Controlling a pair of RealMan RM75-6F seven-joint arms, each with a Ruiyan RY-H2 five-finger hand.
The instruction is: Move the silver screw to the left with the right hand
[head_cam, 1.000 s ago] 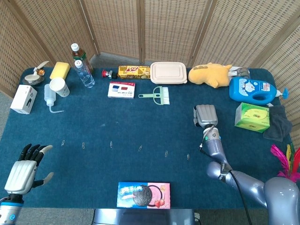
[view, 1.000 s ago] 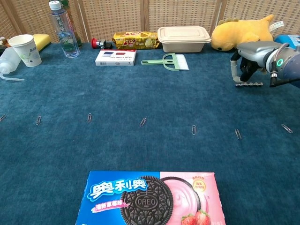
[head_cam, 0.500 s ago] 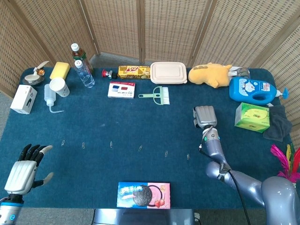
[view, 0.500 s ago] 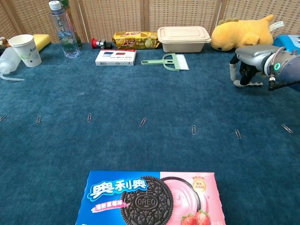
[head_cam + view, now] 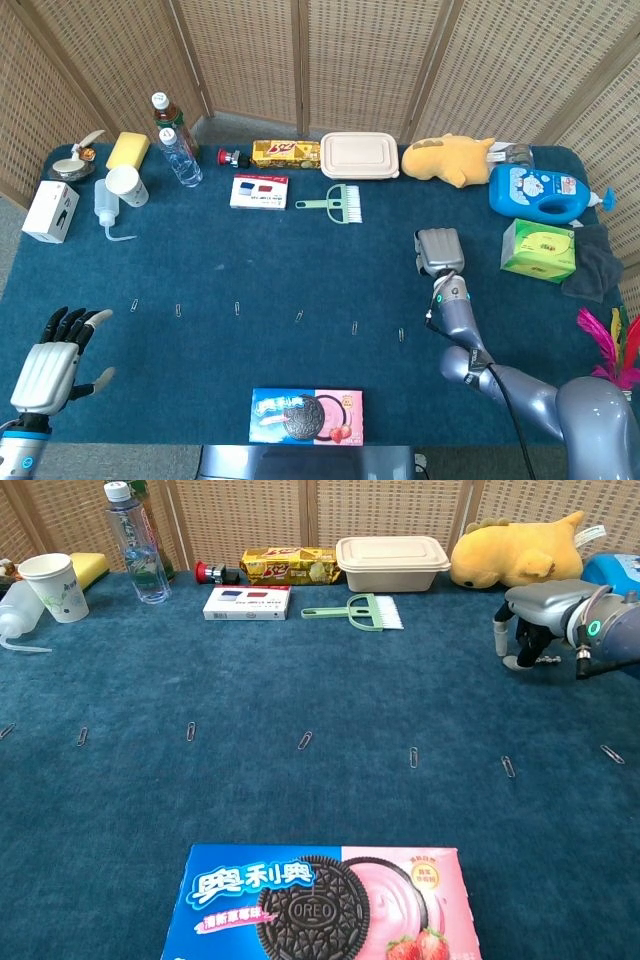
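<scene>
The silver screw (image 5: 548, 659) lies flat on the blue cloth at the right; only its right end shows, thin and small. My right hand (image 5: 538, 608) hangs over it with its fingertips (image 5: 510, 661) down on the cloth at the screw's left end. Whether they pinch the screw is not clear. In the head view the right hand (image 5: 440, 250) covers the screw entirely. At the near left corner my left hand (image 5: 50, 365) is held palm down with its fingers spread, holding nothing.
A row of paper clips (image 5: 305, 740) crosses the middle of the table (image 5: 250, 250). An Oreo box (image 5: 320, 900) lies at the front edge. A yellow plush (image 5: 515, 545), lunch box (image 5: 390, 562), green brush (image 5: 365, 610), detergent bottle (image 5: 540, 192) and green tissue box (image 5: 538, 250) stand behind or beside the right hand.
My right hand has shifted slightly right and lowered, so its fingertips now cover the screw's left part, which lay fully exposed a second ago. The left hand has not moved.
</scene>
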